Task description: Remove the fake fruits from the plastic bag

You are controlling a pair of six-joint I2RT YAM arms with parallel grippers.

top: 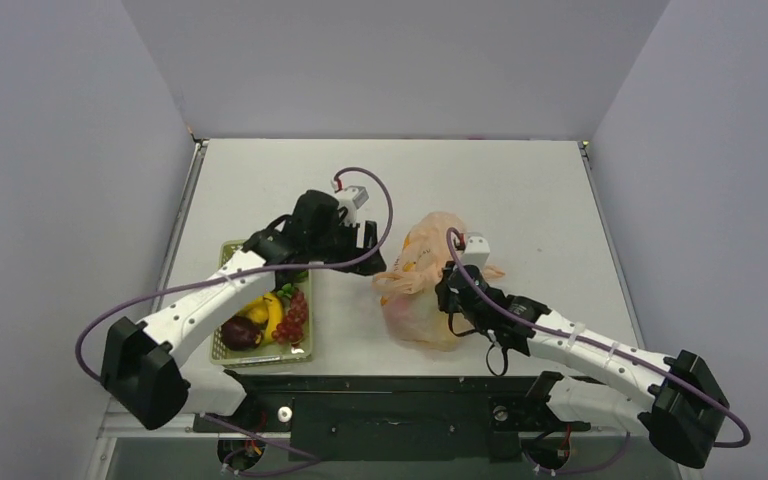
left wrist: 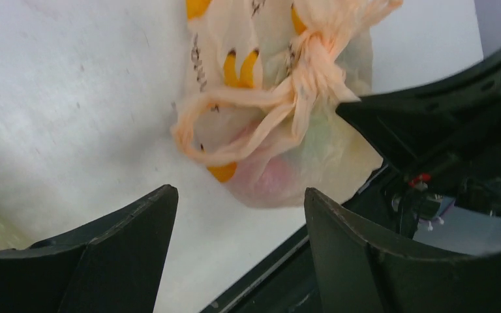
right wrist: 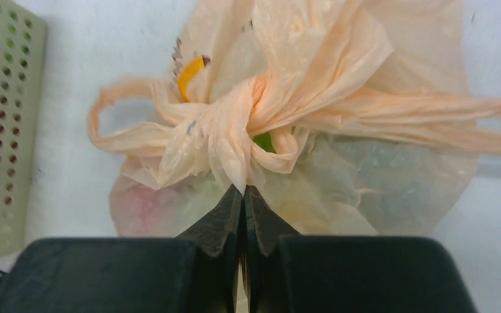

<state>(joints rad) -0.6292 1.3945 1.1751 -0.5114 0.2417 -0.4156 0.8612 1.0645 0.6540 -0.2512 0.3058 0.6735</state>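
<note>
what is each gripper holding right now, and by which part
Right gripper pinches the plastic bag at its bunched neck, between shut fingertips. Left gripper is open, holding nothing.

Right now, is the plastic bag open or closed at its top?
Closed: the top of the plastic bag is gathered into a tight bunch; no wide opening shows.
</note>
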